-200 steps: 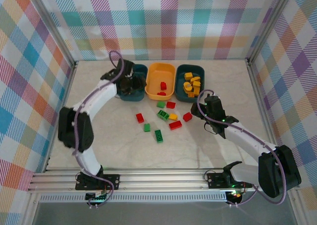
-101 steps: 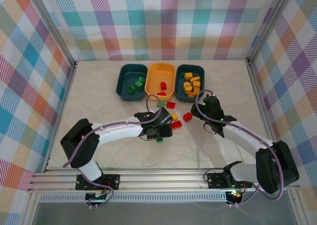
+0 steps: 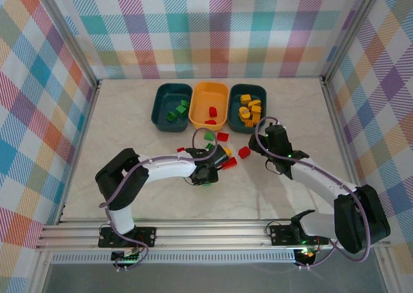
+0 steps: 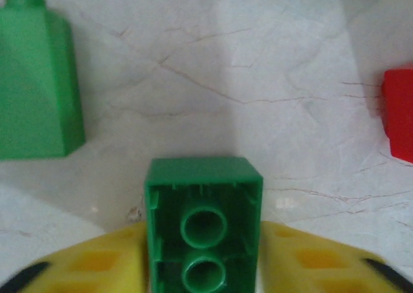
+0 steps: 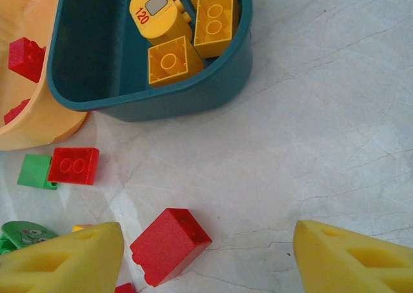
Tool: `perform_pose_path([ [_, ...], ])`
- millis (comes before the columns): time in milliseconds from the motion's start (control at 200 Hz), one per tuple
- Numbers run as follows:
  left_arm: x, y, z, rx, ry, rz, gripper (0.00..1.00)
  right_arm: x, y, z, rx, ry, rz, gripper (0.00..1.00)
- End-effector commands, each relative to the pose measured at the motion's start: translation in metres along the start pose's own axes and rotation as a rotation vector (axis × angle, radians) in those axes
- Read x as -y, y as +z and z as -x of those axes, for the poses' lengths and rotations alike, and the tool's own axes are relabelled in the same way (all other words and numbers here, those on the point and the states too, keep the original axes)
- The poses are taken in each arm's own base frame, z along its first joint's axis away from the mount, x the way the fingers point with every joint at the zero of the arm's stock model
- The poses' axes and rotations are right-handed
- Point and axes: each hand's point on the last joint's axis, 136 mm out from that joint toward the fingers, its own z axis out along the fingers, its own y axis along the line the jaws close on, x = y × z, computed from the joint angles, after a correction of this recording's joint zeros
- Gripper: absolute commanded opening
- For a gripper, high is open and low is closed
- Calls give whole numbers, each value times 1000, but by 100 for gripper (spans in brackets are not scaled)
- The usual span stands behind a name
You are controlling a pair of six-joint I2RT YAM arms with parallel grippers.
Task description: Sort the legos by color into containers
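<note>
Clamping a green brick (image 4: 203,241) low over the worktop (image 4: 258,80), the left claw (image 4: 203,277) has a taller green brick (image 4: 39,86) and a red one (image 4: 399,112) flanking it. The right claw (image 5: 206,261) gapes beside another red brick (image 5: 171,244), near the teal tub (image 5: 161,99).

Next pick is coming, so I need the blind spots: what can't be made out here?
Top view: the left gripper covers the bricks under it, so the loose count is unsure.
Left wrist: the green brick between the fingers is cut by the bottom edge; lifted or resting, cannot tell.
Left wrist: a red brick is cut by the right edge.
Right wrist: a green piece sits half behind a yellow finger.
</note>
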Motion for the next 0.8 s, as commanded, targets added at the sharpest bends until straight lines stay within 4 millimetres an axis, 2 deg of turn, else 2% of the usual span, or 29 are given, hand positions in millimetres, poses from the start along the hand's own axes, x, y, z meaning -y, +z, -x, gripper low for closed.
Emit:
perform_pose_path([
  [0,8,-5,12,46,41,3,32,-2,-6,6,26,11,14,70],
  [135,11,-33,31,128,86,-3,28,-3,-7,6,26,11,17,70],
  [265,5,-80,68,264,135,23,28,-4,-6,5,23,15,23,70],
  [335,-12,-104,100,337,112,43,28,-5,-5,5,19,15,29,70],
  [455,-52,-121,159,401,-23,10,27,-5,-4,3,12,18,30,70],
  [580,-94,-112,226,410,-216,-23,26,-7,-4,3,9,21,41,70],
  [700,-108,-78,272,347,-291,-36,23,-7,-4,3,8,20,39,70],
  [795,-111,-47,299,283,-318,-42,21,-9,-5,3,6,21,46,70],
])
